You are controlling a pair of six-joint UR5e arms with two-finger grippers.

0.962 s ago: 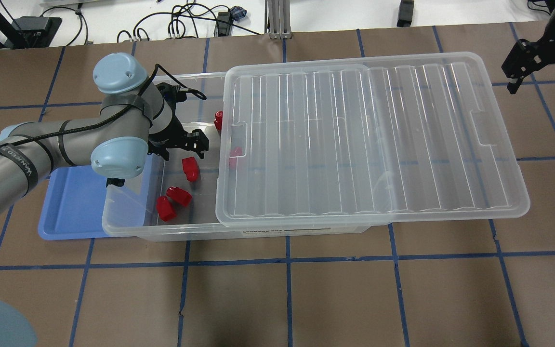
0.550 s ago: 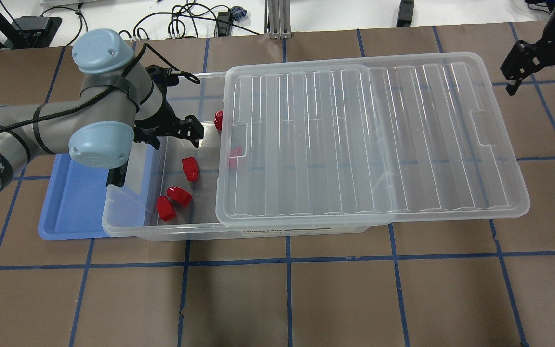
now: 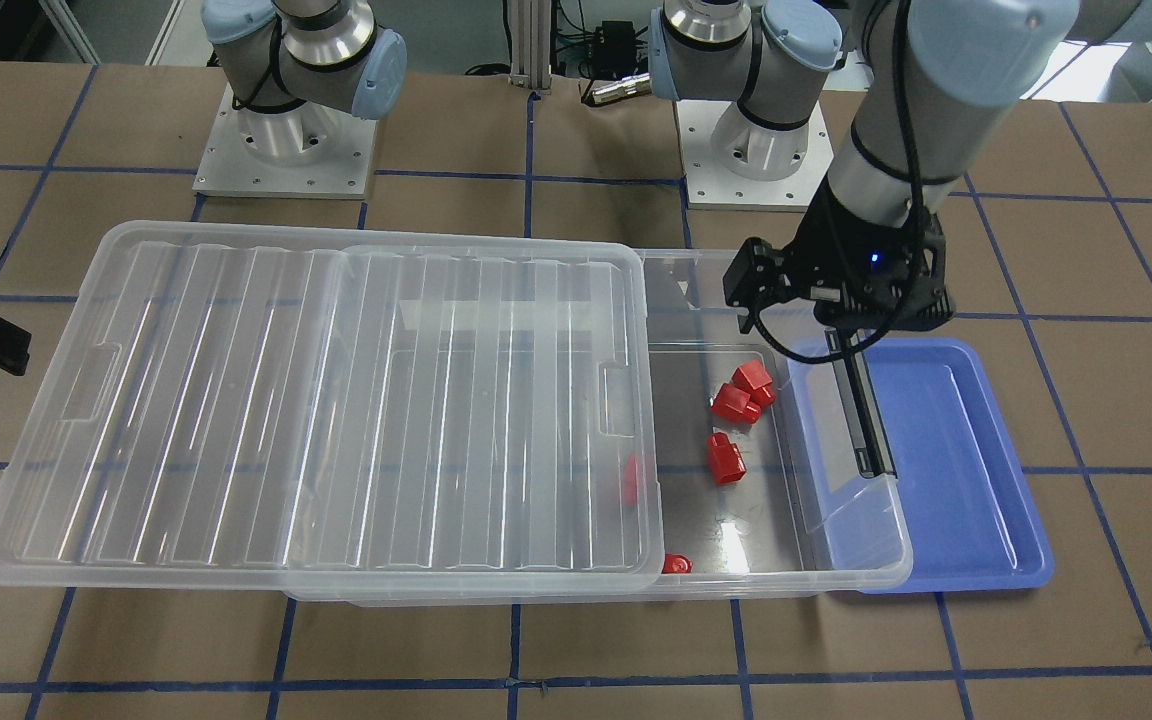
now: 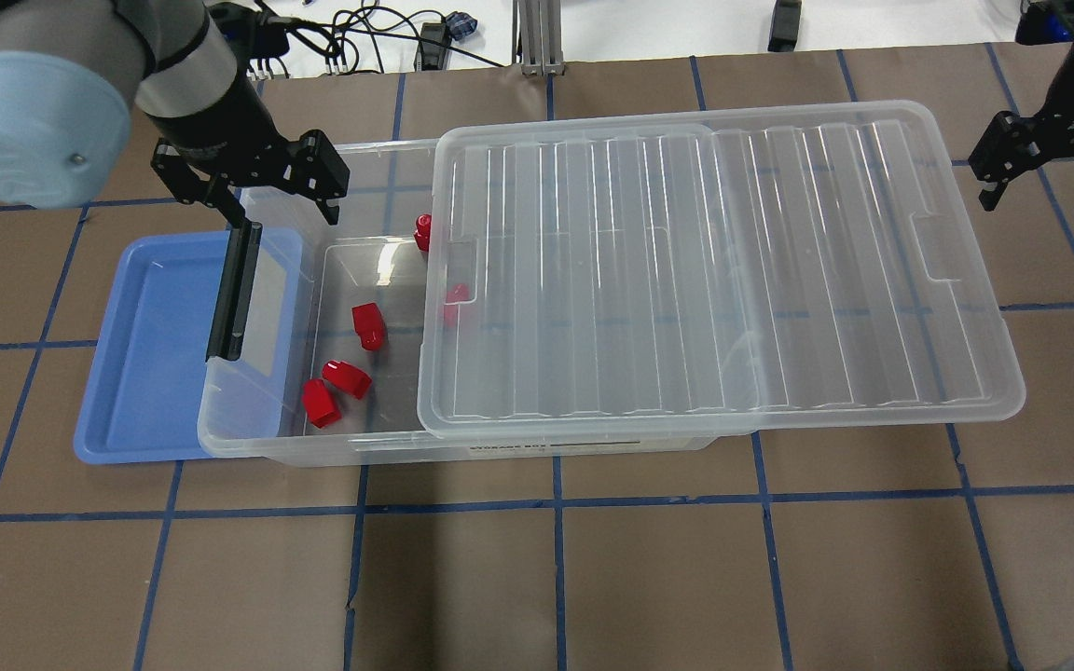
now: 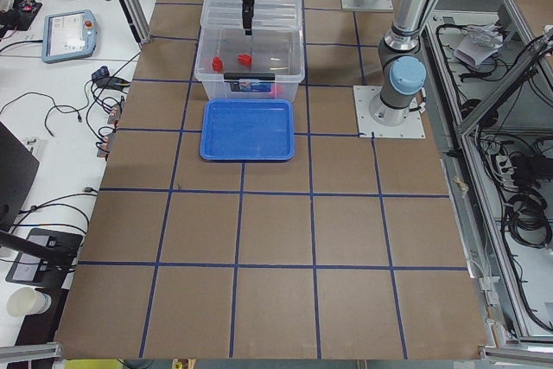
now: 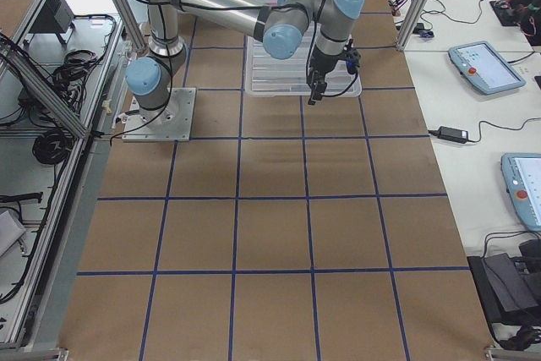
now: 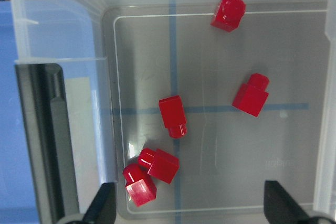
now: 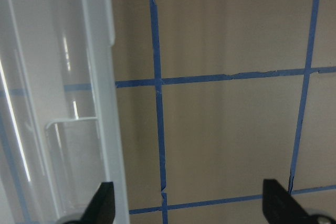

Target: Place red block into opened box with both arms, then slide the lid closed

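five red blocks (image 4: pixel 368 326) lie on the floor of the box (image 4: pixel 360 454), all toward its left end, one seen through the lid's left edge. the lid (image 4: pixel 723 270) covers the rest of the box and overhangs its right end. the left gripper (image 4: pixel 253 191) hovers over the box's far left corner, jaws spread and empty. the right gripper (image 4: pixel 1045 177), also wide open and empty, hangs just beyond the lid's far right corner.

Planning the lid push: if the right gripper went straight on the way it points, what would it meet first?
Likely the bare table, just outside the lid rim: the right gripper, jaws open, looks down on tabletop. Depth is unclear.
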